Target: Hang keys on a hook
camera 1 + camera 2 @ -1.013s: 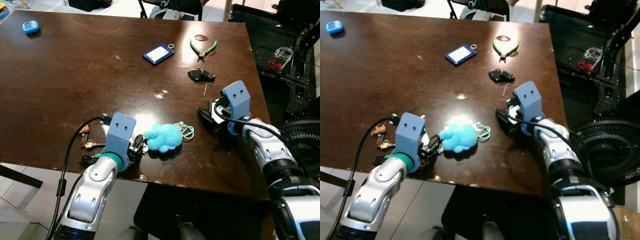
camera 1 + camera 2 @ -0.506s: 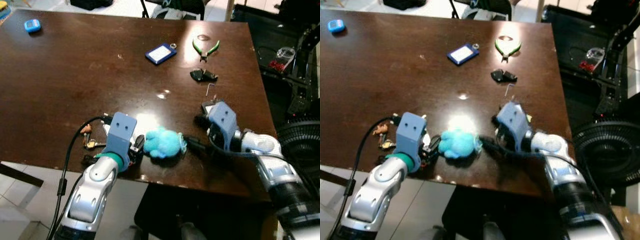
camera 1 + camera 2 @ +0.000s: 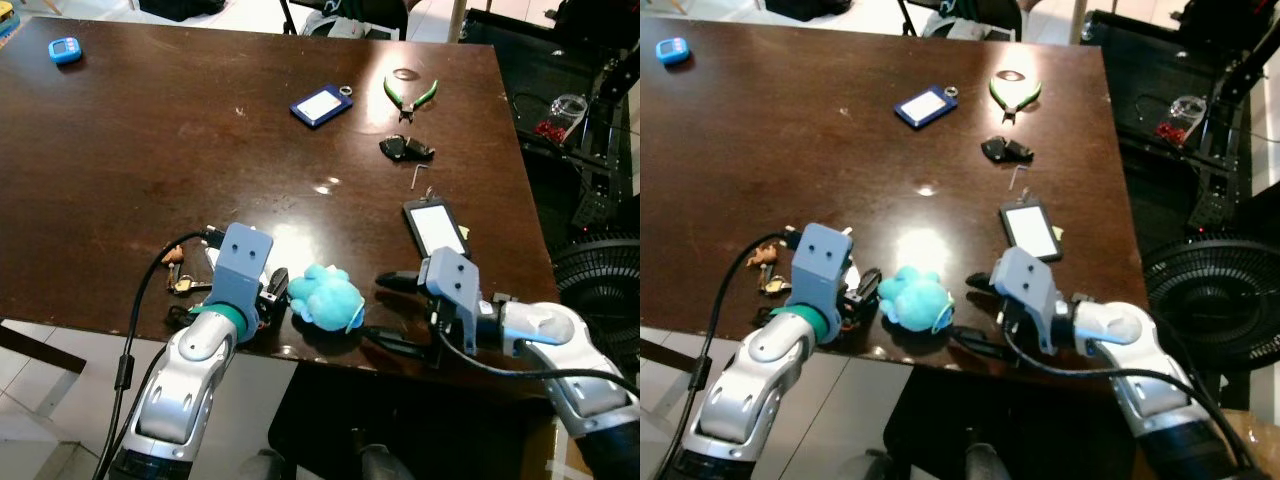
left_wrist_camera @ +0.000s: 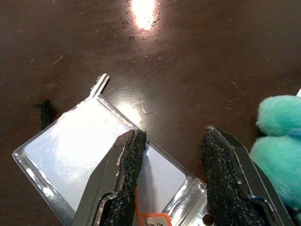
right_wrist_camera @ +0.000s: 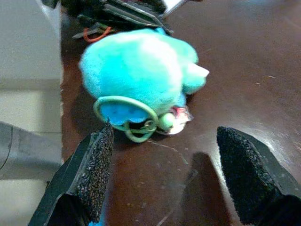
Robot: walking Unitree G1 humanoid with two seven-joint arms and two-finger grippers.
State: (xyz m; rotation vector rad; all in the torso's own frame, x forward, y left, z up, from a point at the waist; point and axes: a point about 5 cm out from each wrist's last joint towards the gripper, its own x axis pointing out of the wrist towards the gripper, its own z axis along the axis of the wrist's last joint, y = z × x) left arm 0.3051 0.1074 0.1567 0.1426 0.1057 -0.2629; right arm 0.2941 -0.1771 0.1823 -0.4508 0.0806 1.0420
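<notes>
A teal plush keychain [image 3: 325, 297] lies near the table's front edge, its green ring [image 5: 126, 117] and small charm on the side facing my right gripper. My right gripper [image 3: 385, 312] is open just right of the plush, level with the ring, one finger [image 5: 91, 174] on each side and touching nothing. My left gripper [image 3: 272, 293] is open just left of the plush, its fingers [image 4: 127, 174] over a clear plastic sleeve [image 4: 84, 146]. Dark keys with a red ring [image 5: 96, 33] lie left of the plush. Small brass keys [image 3: 180, 286] lie left of my left wrist.
A black card holder lies face up behind my right arm. Farther back are a black car key [image 3: 405, 150], an allen key [image 3: 418, 178], green pliers [image 3: 408, 97], a blue card holder [image 3: 320, 105] and a blue timer [image 3: 64, 49]. A fan [image 3: 600, 280] stands off the table's right side.
My right arm has swung from over the black card holder down to the front edge and now opens beside the plush. The plush slid slightly nearer and turned. The left arm stayed put.
</notes>
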